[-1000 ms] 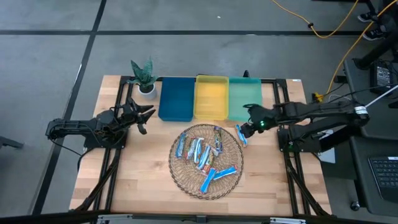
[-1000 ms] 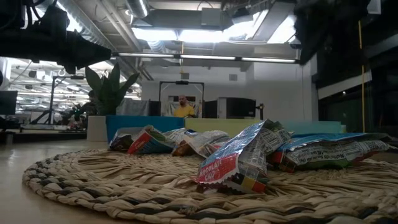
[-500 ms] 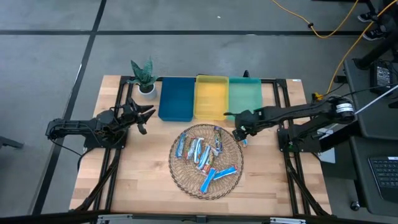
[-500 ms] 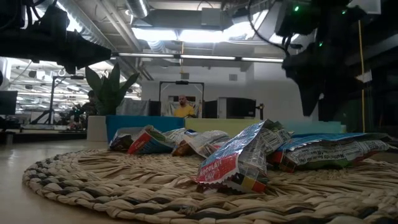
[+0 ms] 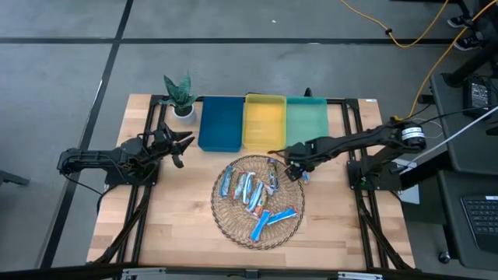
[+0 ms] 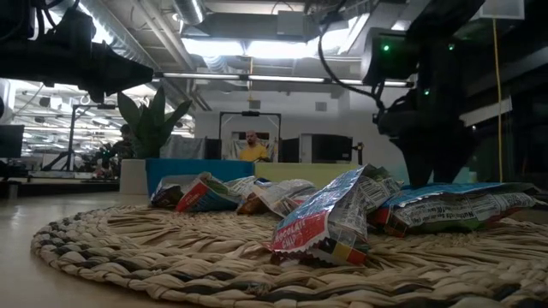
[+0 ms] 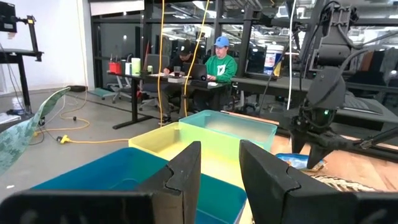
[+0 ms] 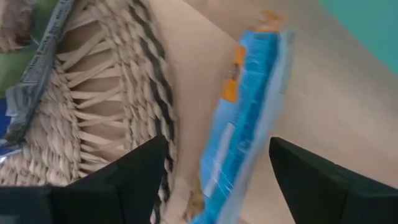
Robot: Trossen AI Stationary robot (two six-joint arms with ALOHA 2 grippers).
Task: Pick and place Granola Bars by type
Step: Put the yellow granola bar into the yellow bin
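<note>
High view first: the wooden counter [image 5: 179,225] carries 3 trays along its far edge, the blue tray [image 5: 219,123], the yellow tray [image 5: 264,120] and the green tray [image 5: 306,119], with a round wicker basket [image 5: 226,220] in front of them and a small potted plant [image 5: 180,96] beside the blue one.

Most of the Granola Bars [image 5: 254,194] lie heaped in the basket. 1 blue bar [image 8: 245,118] lies outside it, flat on the counter against the basket's rim, between the rim and the green tray.

My right end effector [image 5: 293,165] hangs directly over that stray bar, fingers spread wide with nothing between them; in the right wrist view the bar sits in the gap, running lengthwise between my 2 fingers. My left end effector [image 5: 180,145] waits near the blue tray, well apart from the basket, fingers parted and empty.

I judge the bar light and its foil wrapper slick and crinkly, so it could skate on the wood or squirt out of a loose pinch. The contents probably crumble under hard pressure. I would close across its narrow width near the middle, not on the crimped ends, which are thin and would fold. The rim is close, so 1 finger may snag the weave.
</note>
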